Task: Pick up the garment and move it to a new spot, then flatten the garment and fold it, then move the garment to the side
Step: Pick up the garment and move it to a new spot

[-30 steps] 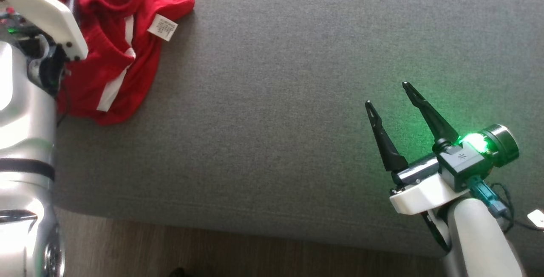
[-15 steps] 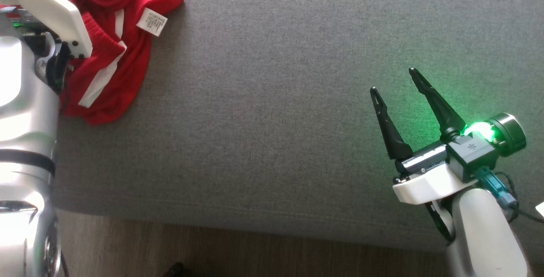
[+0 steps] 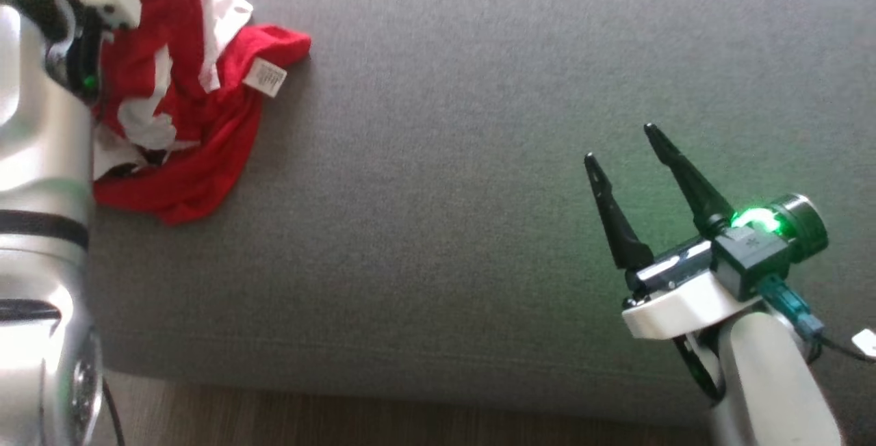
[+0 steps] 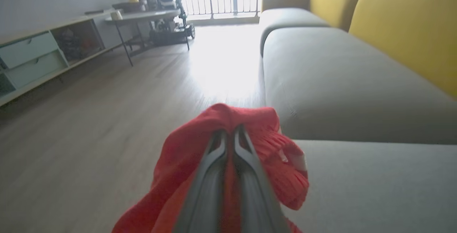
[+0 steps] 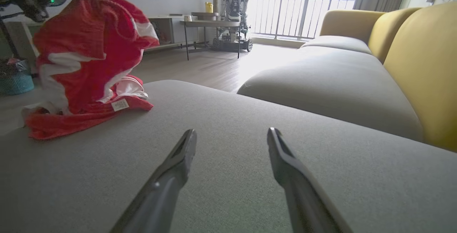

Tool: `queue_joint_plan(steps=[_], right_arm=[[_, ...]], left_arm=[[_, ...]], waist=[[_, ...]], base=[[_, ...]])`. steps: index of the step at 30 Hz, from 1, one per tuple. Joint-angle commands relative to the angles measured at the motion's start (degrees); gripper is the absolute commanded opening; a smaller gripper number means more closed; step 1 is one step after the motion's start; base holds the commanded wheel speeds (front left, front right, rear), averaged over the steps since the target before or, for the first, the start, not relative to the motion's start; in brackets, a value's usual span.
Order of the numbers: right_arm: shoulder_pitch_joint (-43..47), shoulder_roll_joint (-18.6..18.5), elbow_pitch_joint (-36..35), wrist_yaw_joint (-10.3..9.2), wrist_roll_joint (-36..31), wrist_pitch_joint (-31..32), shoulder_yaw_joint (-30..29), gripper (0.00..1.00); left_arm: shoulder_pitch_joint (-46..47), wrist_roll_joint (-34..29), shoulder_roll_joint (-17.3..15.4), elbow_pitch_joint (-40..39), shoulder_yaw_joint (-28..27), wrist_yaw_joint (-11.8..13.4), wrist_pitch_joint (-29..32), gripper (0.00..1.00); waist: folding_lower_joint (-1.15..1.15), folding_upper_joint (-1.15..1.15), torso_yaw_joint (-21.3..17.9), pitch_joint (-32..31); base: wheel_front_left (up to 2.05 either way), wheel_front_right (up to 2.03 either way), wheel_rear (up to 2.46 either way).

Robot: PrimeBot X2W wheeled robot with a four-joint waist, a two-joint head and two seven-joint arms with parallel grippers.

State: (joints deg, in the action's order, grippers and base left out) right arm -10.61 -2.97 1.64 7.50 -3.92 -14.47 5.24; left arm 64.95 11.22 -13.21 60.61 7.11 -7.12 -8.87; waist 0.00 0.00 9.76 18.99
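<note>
While our left gripper [image 4: 230, 133] pinches a fold of the red garment [image 3: 191, 172] at the upper left of the head view, the cloth hangs partly lifted; its lower part rests on the grey cushion [image 3: 445, 193], white label [image 3: 265, 78] facing up; our right gripper [image 3: 621, 145] hovers at the lower right, fingers spread wide, holding nothing, well apart from the cloth.
</note>
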Motion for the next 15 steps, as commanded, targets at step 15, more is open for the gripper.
queue_joint_plan(steps=[15], right_arm=[[1.22, 0.09, -1.80, -0.01, 5.47, -0.52, 4.10, 1.00]], left_arm=[[1.36, 18.64, -0.81, -24.49, 11.31, -0.35, 4.93, 0.00]], waist=[[0.00, 0.00, -12.50, -9.48]], base=[[0.00, 0.00, 0.00]])
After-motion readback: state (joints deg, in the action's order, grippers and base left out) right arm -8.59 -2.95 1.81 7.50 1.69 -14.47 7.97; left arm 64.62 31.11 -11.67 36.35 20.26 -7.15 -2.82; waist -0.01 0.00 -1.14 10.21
